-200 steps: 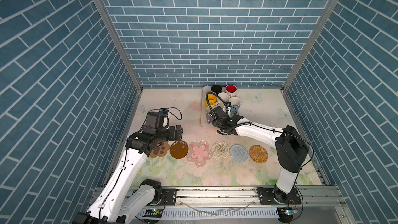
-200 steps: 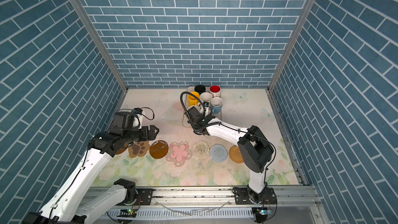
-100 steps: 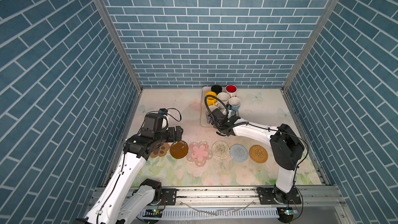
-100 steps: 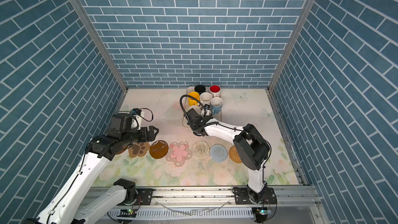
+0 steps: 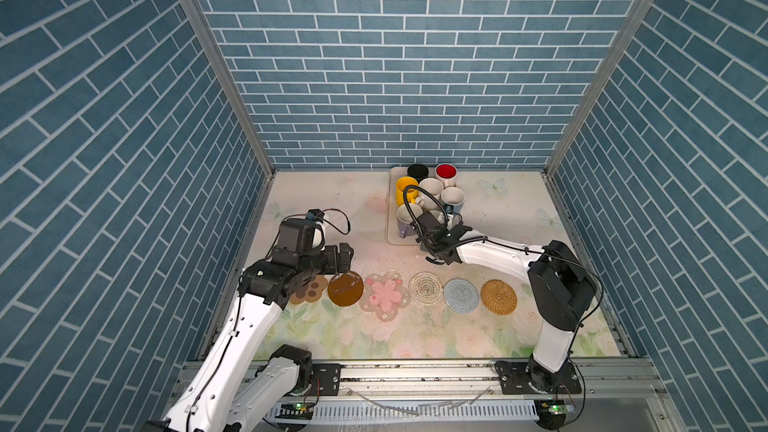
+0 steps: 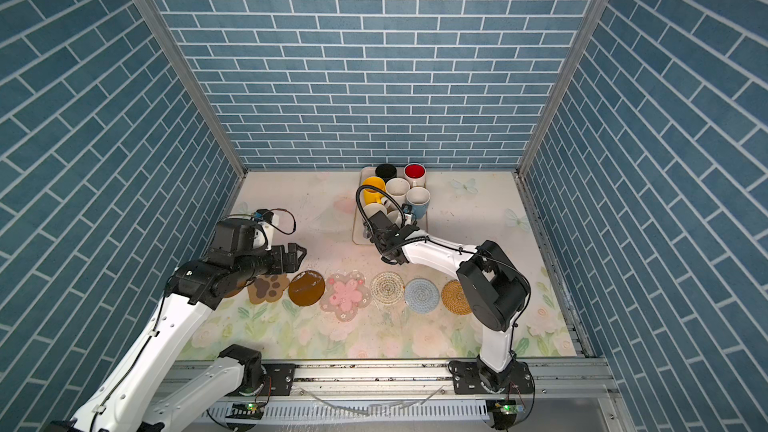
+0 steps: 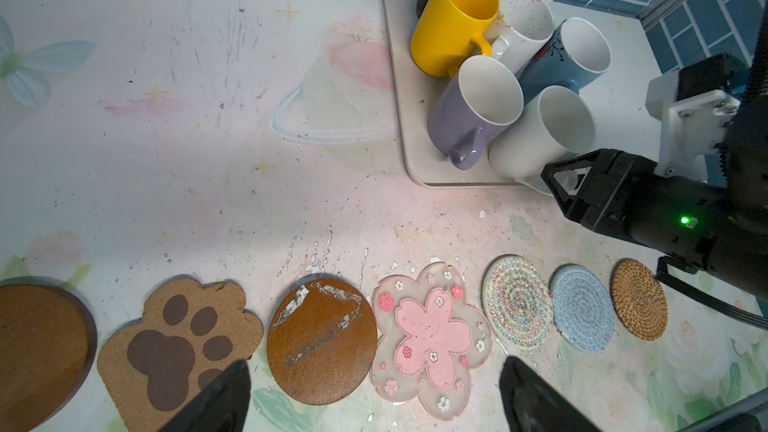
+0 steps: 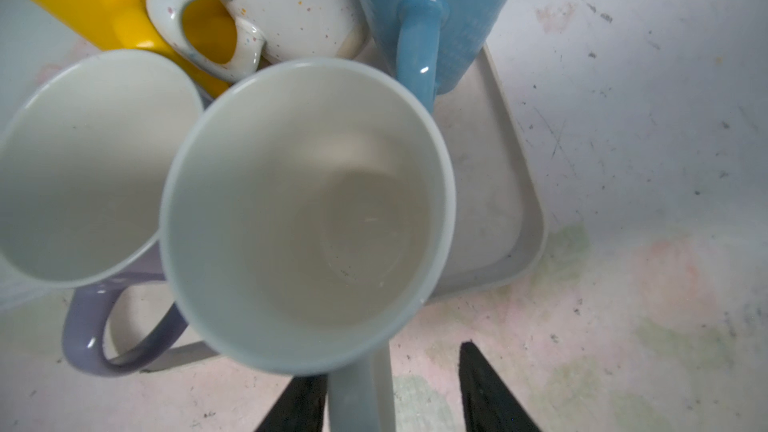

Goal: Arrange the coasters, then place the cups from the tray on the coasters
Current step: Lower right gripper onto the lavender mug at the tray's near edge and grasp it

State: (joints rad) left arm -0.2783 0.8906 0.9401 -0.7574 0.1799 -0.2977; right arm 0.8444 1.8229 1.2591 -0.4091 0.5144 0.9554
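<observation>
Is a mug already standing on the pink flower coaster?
No, the pink flower coaster lies bare in the left wrist view, with nothing standing on it.

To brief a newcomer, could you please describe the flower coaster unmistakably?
Find the row of coasters in front of the tray. The flower coaster lies between a brown disc and a white woven round; it alone is pink and petalled.
</observation>
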